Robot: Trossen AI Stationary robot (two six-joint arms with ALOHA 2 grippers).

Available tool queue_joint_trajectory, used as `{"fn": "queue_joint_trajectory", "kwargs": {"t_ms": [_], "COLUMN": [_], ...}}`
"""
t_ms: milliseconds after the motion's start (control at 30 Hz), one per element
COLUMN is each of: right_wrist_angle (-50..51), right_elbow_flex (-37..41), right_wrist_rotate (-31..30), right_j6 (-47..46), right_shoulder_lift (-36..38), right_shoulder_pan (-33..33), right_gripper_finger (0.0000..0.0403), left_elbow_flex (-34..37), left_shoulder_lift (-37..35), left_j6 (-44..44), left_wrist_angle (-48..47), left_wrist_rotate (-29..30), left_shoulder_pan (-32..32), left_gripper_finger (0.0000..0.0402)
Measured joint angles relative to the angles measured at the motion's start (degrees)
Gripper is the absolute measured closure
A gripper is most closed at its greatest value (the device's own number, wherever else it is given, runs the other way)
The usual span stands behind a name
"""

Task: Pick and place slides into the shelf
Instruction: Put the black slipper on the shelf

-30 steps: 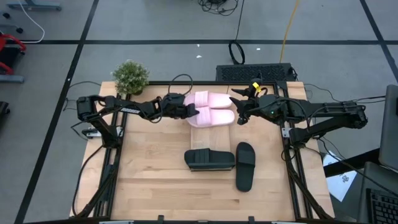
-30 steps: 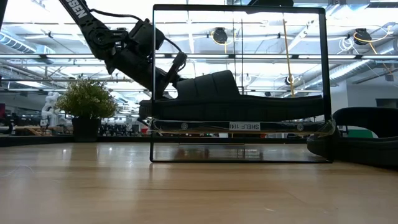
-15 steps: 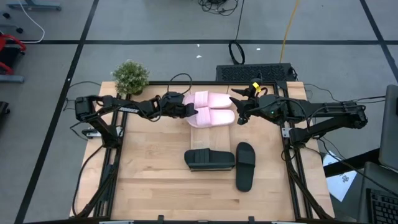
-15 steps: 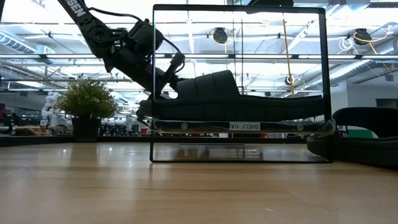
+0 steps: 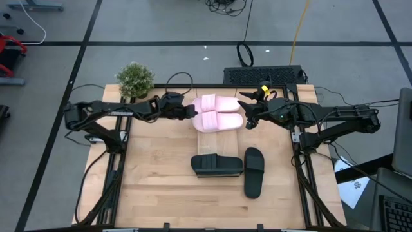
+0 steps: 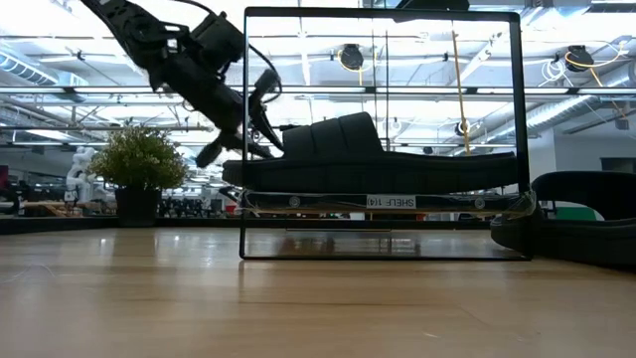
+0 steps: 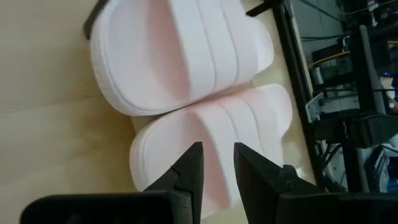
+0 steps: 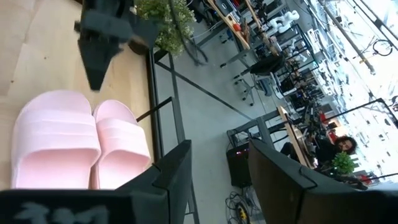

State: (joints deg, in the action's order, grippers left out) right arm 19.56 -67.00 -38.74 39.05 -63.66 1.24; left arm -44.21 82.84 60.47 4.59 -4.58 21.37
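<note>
Seen from above, a wooden table [image 5: 161, 174] carries the shelf [image 5: 219, 127], a narrow rack standing toward the far edge. Two pale pink slides [image 5: 217, 113] lie side by side on the shelf. Of two black slides, one [image 5: 216, 165] lies crosswise on the shelf's near end, the other [image 5: 253, 171] lies lengthwise on the table just beside it. The left gripper [image 5: 192, 111] hovers just off the shelf's left end, near the pink slides and touching nothing. The right gripper [image 5: 245, 113] waits just off the shelf's right end. A small potted plant [image 5: 134, 79] stands at the far left corner, well apart from the shelf.

From table height, the shelf [image 6: 383, 257] shows as a thin dark frame with a slide silhouetted on its middle tier. A small white label on that tier reads "SHELF 1/4". The left gripper [image 6: 238, 139] hangs outside the frame's left post, with the plant [image 6: 139, 164] beyond it.

In the left wrist view, the two dark fingers [image 7: 191, 168] stand slightly apart with a narrow gap, holding nothing, above the pink slides [image 7: 186, 81].

In the right wrist view, the right gripper's fingers [image 8: 174, 171] are partly open and empty. The pink slides [image 8: 78, 140] lie beyond them.
</note>
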Motion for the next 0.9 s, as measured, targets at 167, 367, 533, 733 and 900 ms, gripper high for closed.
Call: {"fn": "queue_joint_trajectory", "kwargs": {"t_ms": [167,367,533,733,900], "right_wrist_angle": [3.9,22.8,31.9,38.9,38.9], "right_elbow_flex": [0.0,0.0,0.0,0.0,2.2], "right_wrist_rotate": [-0.1,4.9,25.3,37.3,39.1], "right_j6": [-0.2,-10.0,-21.2,-30.7,-35.7], "right_shoulder_lift": [0.8,3.5,5.9,7.0,6.4], "right_shoulder_pan": [0.1,3.2,7.0,9.0,10.1], "right_gripper_finger": [0.0255,0.0255,0.0255,0.0255,0.0255], "left_elbow_flex": [0.0,0.0,0.0,0.0,0.0], "left_shoulder_lift": [-6.3,-13.8,-18.5,-19.9,-19.8], "left_j6": [-1.0,-1.9,-1.9,-1.9,-1.9], "left_wrist_angle": [-4.1,-11.8,-15.8,-16.5,-17.0], "left_wrist_rotate": [0.2,1.5,5.3,6.7,7.1], "left_shoulder_pan": [0.0,-1.7,-3.6,-5.3,-7.3], "left_gripper_finger": [0.0318,0.0318,0.0318,0.0318,0.0318]}}
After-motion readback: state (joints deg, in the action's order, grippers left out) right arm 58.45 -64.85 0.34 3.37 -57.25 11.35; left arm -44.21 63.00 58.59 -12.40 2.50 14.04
